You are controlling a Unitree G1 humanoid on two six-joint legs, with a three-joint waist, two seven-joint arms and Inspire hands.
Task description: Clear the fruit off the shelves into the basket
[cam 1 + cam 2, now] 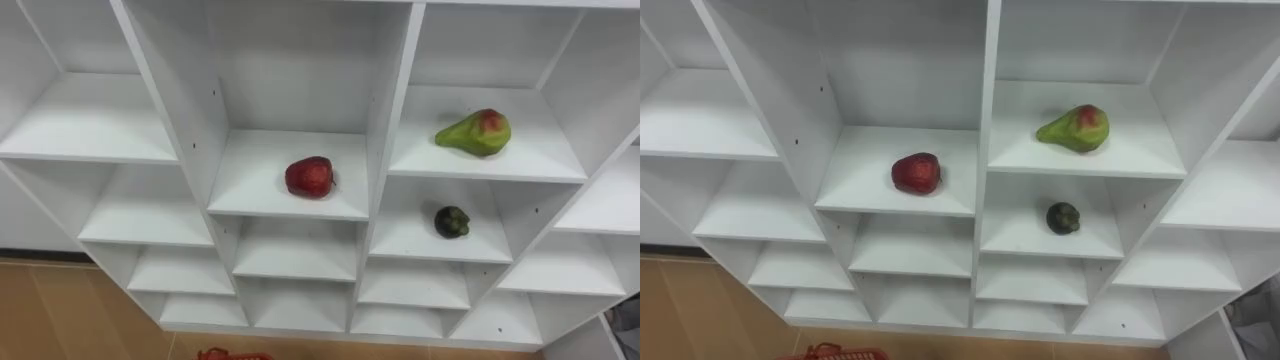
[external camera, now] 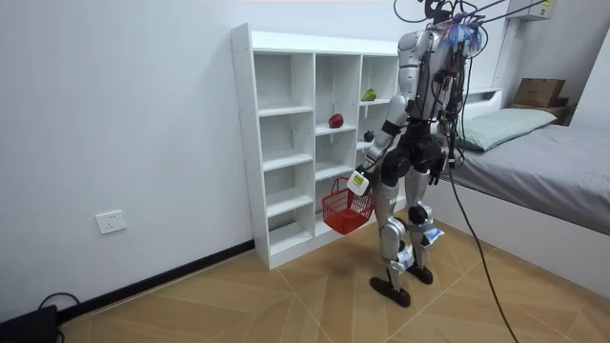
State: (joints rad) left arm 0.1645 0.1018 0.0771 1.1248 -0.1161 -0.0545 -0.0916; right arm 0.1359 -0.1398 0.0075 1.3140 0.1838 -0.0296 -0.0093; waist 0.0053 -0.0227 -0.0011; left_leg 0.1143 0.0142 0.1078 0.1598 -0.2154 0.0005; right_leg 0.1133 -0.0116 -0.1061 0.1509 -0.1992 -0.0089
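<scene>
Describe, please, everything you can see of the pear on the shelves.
The pear is green with a red blush on top near its broad end, and it looks smooth-skinned and whole. It lies on its side, narrow end toward the view's left, alone on a board of the white shelf unit. Its compartment is in the column right of the red apple and directly above the one with the small dark fruit. Only the board touches it.
</scene>
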